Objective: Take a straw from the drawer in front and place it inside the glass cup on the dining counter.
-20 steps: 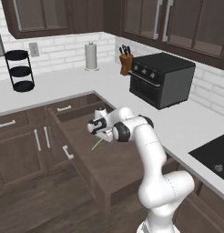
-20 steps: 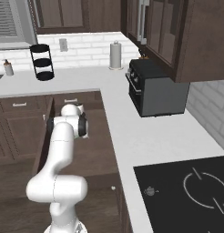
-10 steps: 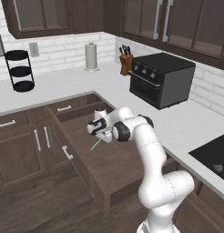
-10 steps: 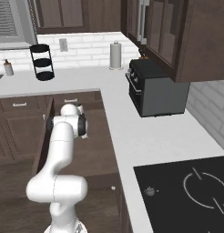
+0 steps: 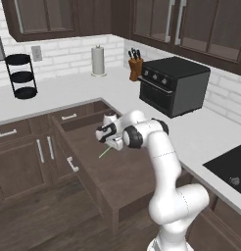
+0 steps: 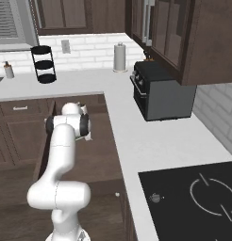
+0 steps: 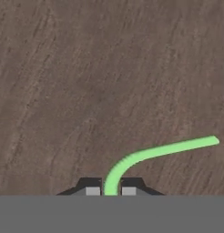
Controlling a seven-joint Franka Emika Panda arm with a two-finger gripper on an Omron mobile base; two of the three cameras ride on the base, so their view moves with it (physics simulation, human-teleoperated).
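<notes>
We see the gripper (image 7: 110,191) pinched on the straw (image 7: 155,152), which bends out toward 2 o'clock in the hand view (pale green, curved). Under it is the wood floor of the open drawer (image 5: 117,176). Farther back at 1 o'clock, a black toaster oven (image 5: 174,84) sits on the worktop (image 5: 210,137).

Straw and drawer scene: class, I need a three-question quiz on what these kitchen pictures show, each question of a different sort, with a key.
1. True or false: the drawer is pulled open.
2. What does the gripper hold? A) knife B) straw C) paper towel roll
3. Fill in: the black appliance on the white worktop is a toaster ____.

Key: 1 true; 2 B; 3 oven.
</notes>
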